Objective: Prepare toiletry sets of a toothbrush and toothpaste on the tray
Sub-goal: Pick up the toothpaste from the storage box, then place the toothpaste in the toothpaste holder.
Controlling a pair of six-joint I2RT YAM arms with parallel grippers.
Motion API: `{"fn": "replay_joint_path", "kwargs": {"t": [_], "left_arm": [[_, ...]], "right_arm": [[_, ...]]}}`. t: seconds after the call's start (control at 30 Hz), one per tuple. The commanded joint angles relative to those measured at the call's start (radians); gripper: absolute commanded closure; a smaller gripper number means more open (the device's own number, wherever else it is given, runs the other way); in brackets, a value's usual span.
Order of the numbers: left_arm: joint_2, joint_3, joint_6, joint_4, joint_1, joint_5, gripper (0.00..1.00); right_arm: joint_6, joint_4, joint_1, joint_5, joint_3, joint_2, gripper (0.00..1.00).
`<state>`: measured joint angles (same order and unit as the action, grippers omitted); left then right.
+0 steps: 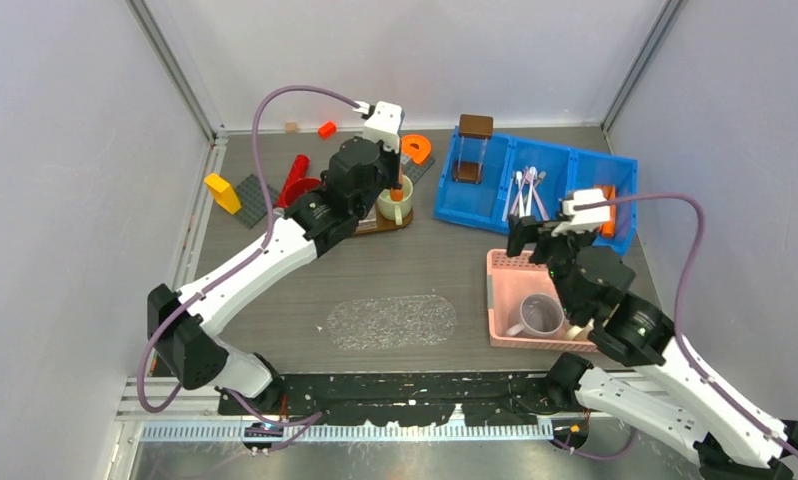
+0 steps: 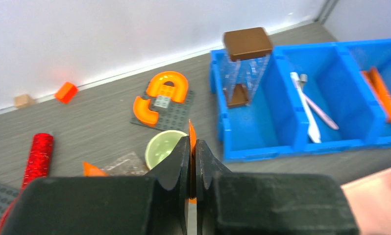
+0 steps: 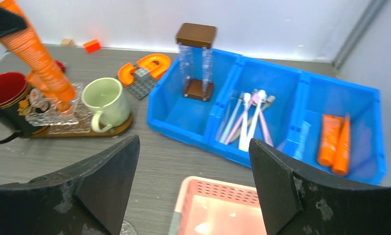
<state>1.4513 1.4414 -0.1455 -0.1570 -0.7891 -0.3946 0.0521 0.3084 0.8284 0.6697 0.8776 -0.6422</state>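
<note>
- From the top view we see the left gripper stretched to the far middle part of the table. It is right beside a pale green ceramic mug and has the orange tapered toothpaste tube at its tips.
- In the same view the right gripper hangs over the far edge of the pink perforated plastic tray. A grey mug stands in the tray.
- Behind the tray sits a blue plastic bin with three compartments. The slim white and pale pink toothbrushes lie in its middle compartment.
- In the left wrist view the two black jaws are clenched on the thin flat end of the toothpaste tube, and the green mug is just beyond them.
- Farther off in that view we see an orange C-shaped block on a grey studded plate and a red glittery cylinder.
- In the right wrist view the right gripper's fingers are spread wide with nothing between them, and the pink tray is below.
- Across the table in that view the gripped tube hangs tilted. Its lower end is over a clear holder between the green mug and a dark mug with a red inside. We cannot tell whether the tube touches the holder.
- Two more orange tubes lie side by side in the bin's right compartment.
</note>
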Motion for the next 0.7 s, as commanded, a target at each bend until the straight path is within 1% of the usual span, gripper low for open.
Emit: {"fn": "replay_joint_path", "kwargs": {"t": [0.0, 0.1, 0.23, 0.3, 0.47, 0.67], "left_arm": [[-0.035, -0.070, 0.082, 0.258, 0.061, -0.058, 1.00], [-0.031, -0.110, 0.083, 0.318, 0.099, -0.067, 1.00], [-0.016, -0.150, 0.086, 0.385, 0.136, -0.084, 1.00], [-0.009, -0.169, 0.090, 0.416, 0.154, -0.087, 1.00], [0.010, -0.184, 0.068, 0.423, 0.176, -0.121, 1.00], [0.057, -0.193, -0.005, 0.418, 0.180, -0.218, 1.00]], "right_arm": [[0.019, 0.126, 0.003, 0.174, 0.040, 0.074, 0.11], [0.007, 0.178, 0.003, 0.248, 0.032, 0.127, 0.11], [-0.018, 0.194, 0.003, 0.321, -0.008, 0.192, 0.11], [-0.035, 0.169, 0.003, 0.354, -0.046, 0.224, 0.11], [-0.090, 0.084, 0.004, 0.414, -0.106, 0.295, 0.11], [-0.111, 0.046, 0.003, 0.428, -0.135, 0.323, 0.11]]}}
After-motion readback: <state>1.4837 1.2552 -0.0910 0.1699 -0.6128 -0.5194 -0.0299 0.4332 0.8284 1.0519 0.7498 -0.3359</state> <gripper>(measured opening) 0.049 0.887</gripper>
